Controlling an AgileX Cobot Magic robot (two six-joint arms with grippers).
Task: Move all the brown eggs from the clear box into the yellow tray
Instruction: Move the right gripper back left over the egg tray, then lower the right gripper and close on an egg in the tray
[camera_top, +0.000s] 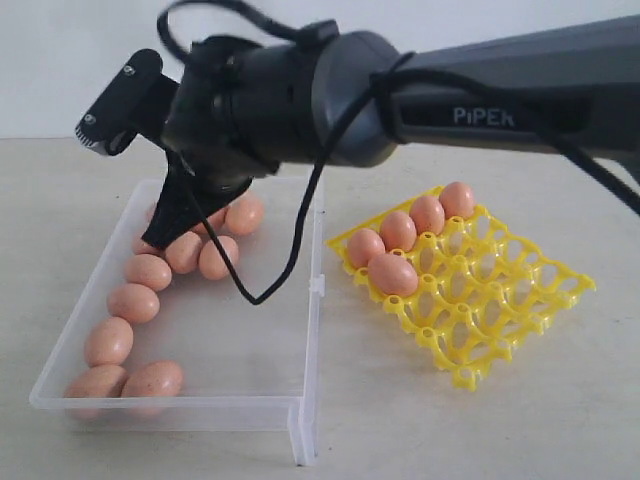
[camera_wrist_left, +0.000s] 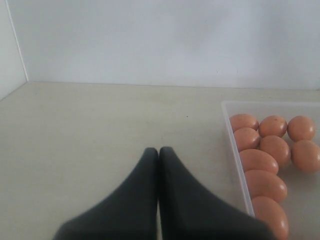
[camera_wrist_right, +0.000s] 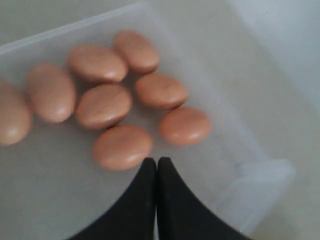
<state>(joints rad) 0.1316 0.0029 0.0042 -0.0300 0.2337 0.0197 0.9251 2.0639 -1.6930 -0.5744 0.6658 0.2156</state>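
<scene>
Right now your right hand (camera_top: 160, 236) hangs over the upper left end of the box (camera_top: 250, 345), its fingers pressed together with nothing between them. In the right wrist view the closed tips (camera_wrist_right: 157, 165) sit just beside a cluster of eggs (camera_wrist_right: 122, 146); you cannot tell from it whether they touch a shell. The dark arm (camera_top: 480, 90) reaches in from the upper right of the exterior view, crossing above the tray (camera_top: 520, 300).

Your left hand (camera_wrist_left: 159, 151) is also closed tight and empty, over bare counter (camera_wrist_left: 100, 130), with the box edge and a run of eggs off to one side of it. It does not show in the exterior view.

Most of the eggs (camera_top: 133, 302) lie in the box, which sits at lower left of the exterior view. They form a curved line along its left wall, from a pair at the near corner up to a bunch under the right hand; at least eight show, and some are hidden behind the fingers. The tray stands just right of the box on the counter (camera_top: 560, 400), apart from it. Five eggs (camera_top: 394, 273) fill cups at its upper left: four in the back row and one in front of them.
</scene>
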